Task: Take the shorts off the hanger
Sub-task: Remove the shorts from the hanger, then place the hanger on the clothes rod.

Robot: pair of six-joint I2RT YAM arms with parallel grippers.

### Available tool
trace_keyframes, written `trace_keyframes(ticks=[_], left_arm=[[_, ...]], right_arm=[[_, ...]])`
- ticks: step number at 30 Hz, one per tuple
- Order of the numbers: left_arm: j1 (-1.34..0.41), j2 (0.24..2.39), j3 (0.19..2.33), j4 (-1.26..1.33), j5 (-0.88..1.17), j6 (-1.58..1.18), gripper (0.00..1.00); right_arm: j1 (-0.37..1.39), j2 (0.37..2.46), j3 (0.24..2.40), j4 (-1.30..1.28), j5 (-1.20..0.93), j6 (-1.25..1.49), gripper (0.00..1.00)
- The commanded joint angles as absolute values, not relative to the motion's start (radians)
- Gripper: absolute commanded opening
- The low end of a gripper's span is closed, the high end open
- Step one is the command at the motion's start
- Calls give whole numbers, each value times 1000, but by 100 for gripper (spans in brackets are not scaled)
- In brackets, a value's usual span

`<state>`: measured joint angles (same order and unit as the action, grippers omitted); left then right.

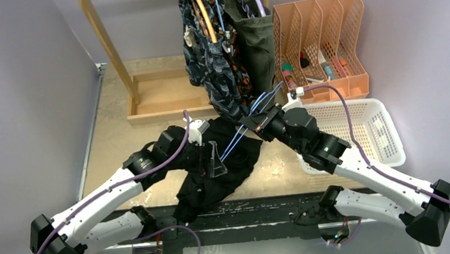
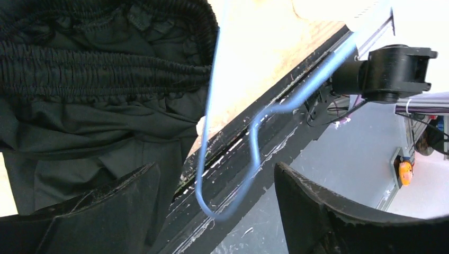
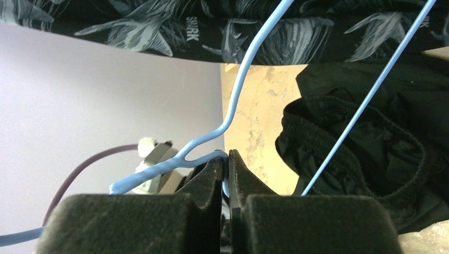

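- Lilac-grey walls are enclosing a tan worktop [image 1: 117,144], with a wooden rack [image 1: 103,39] standing at its back.
- Three pairs of shorts are hanging from that rack: navy wavy-patterned shorts [image 1: 217,77], orange-blotched shorts [image 1: 240,68] and olive green shorts [image 1: 258,41].
- The black shorts [image 1: 228,177] are lying crumpled on the worktop between the two arms, reaching its near edge.
- The right gripper [image 3: 227,164] is clamping its jaws tight on the twisted neck of a blue wire hanger [image 3: 238,111].
- The hanger's wires are running from that gripper down to their bare looped end, in the air between the left gripper's open jaws.
- The left gripper [image 2: 214,169] is hovering over the black shorts with its jaws spread wide, gripping nothing.
- An orange file organiser [image 1: 321,47] and a white basket [image 1: 368,131] are sitting at the right.
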<state>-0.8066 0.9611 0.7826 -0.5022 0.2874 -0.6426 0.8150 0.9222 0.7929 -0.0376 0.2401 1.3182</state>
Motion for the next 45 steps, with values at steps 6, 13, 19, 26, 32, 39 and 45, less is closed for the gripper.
trace_keyframes(ticks=[6,13,19,26,32,39,45], left_arm=[[-821,1045,804,-399,292,-609,67],[-841,1102,847,-411,322,-583,39],[-844,1057,861,-473,295,-574,6],[-843,1026,912,-583,245,-562,0],[-843,1032,973,-740,133,-576,0],[-843,950,1003,-846,198,-601,0],[-844,868,1044,-945,239,-650,0]], right_arm=[[810,881,785,30,185,1347,0],[809,884,782,31,176,1343,0],[810,886,797,8,197,1320,0],[809,875,793,10,203,1289,8],[810,830,786,24,218,1257,30],[810,765,783,-8,287,1234,36],[810,712,767,-60,361,1250,37]])
